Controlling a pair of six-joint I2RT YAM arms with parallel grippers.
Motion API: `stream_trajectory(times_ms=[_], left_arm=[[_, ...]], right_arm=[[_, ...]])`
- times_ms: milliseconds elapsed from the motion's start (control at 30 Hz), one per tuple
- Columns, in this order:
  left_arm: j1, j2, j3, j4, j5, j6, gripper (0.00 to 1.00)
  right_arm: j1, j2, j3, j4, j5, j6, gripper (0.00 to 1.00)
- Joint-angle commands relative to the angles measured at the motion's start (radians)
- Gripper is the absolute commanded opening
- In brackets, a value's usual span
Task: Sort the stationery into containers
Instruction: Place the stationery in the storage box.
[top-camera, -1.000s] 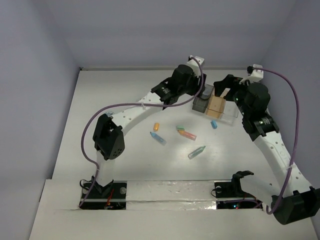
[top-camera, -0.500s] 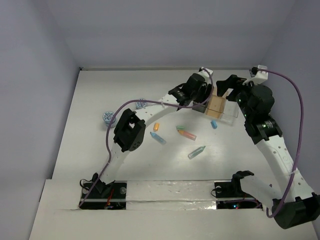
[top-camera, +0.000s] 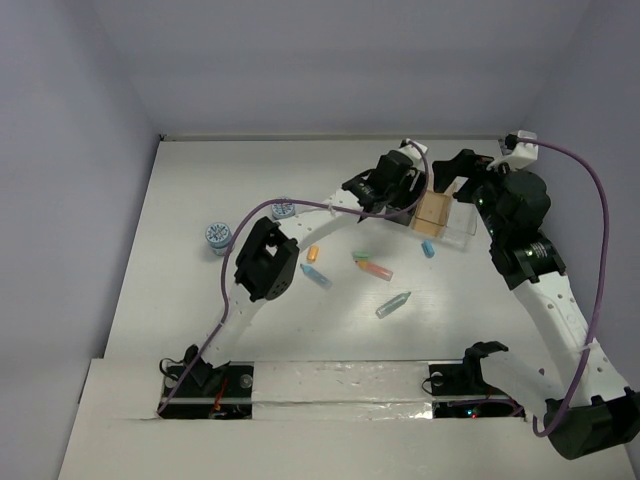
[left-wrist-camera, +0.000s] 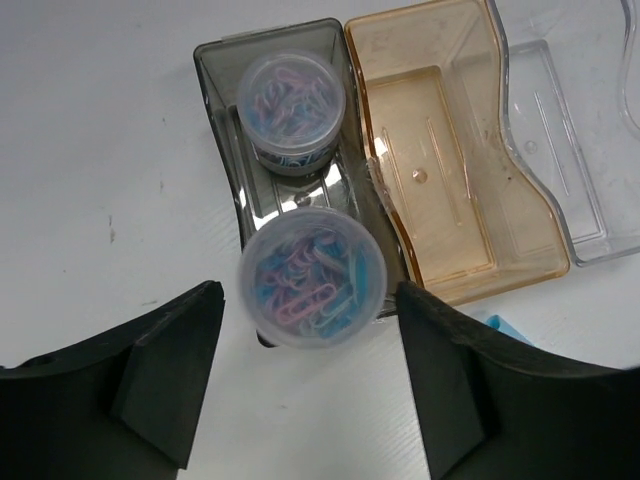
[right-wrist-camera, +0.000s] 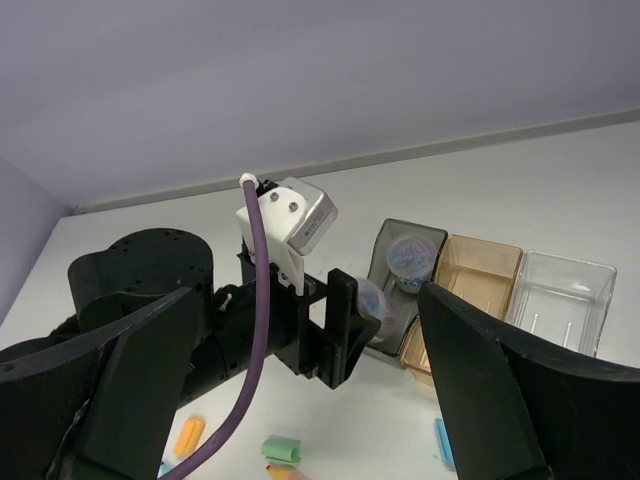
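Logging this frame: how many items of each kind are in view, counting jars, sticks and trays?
Round jars: 4 (two at the dark grey tray, two loose on the table)
Pastel sticks: 6 (all loose on the table)
Trays: 3 (dark grey, tan, clear)
Total: 13

Overhead, I get bright, even light from above. The white tabletop (top-camera: 450, 300) nearly washes out, and the shadows under the arms are faint and soft-edged. The silvery tape strip (top-camera: 340, 382) along the near edge throws patchy glare. On the left wrist feed the dark grey plastic tray (left-wrist-camera: 215, 100) is sharp, with a white hotspot on its floor. The left gripper (left-wrist-camera: 308, 290) shows its fingers (left-wrist-camera: 150, 380) as flat black, without detail. On the right wrist feed the background is crisp, and the right gripper (right-wrist-camera: 308, 293) fingers (right-wrist-camera: 110, 400) loom dark and slightly soft.
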Motion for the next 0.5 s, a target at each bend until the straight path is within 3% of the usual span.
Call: stream_trajectory(times_ms=[0,200,267,333,367,467], left_arm=[[0.001,-0.018,0.063,0.039,-0.019,0.017,0.69],[0.019,-0.041,0.074,0.050,0.001,0.008,0.76],[0.032,-0.066,0.066,0.041,-0.008,-0.006,0.76],[0.064,-0.130,-0.004,0.053,-0.025,-0.027,0.75],[0.079,-0.161,-0.045,0.065,-0.024,-0.045,0.74],[0.151,-0.334,-0.278,0.159,-0.021,-0.137,0.73]], right_arm=[[-0.003,-0.009,-0.006,0.046,-0.005,0.003,0.96],[-0.003,-0.006,-0.008,0.049,-0.016,0.003,0.95],[-0.003,-0.011,-0.014,0.061,-0.019,-0.002,0.91],[-0.003,-0.002,-0.018,0.069,-0.037,-0.005,0.74],[-0.003,0.007,-0.015,0.070,-0.049,-0.005,0.54],[-0.003,0.061,-0.009,0.089,-0.146,-0.019,0.41]])
